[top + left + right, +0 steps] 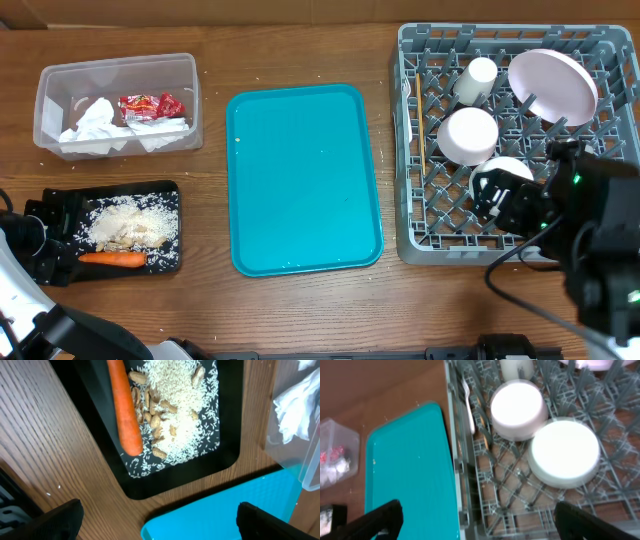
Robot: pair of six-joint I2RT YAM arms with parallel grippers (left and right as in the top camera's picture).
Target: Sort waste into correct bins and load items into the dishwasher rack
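Ahead of your left claw, which hangs wide open with nothing in it, the black tray holds the carrot, a spread of rice and some peanuts. If you must shift them, I judge the carrot firm and light but prone to roll, so pinch it across its thick middle. The rice is loose grain that no pinch will gather, so carry the tray by its rim instead. Off to that claw's side sits the clear tub with the napkins and the red wrapper inside. Both should weigh next to nothing and crush easily, and the wrapper looks slick, so close on a bunched fold. Between your two claws the teal tray lies bare. Your right claw, likewise spread open and holding nothing, hovers over the edge of the rack. Just ahead of it a bowl and a second bowl look to sit upside down among the pegs. The cup and the plate, which leans on edge, are farther beyond, and the stick lies along the rack wall. These dishes look hard, glossy and breakable, so grip over a rim, never across the smooth back. The stick is thin and light; take it at mid-length.
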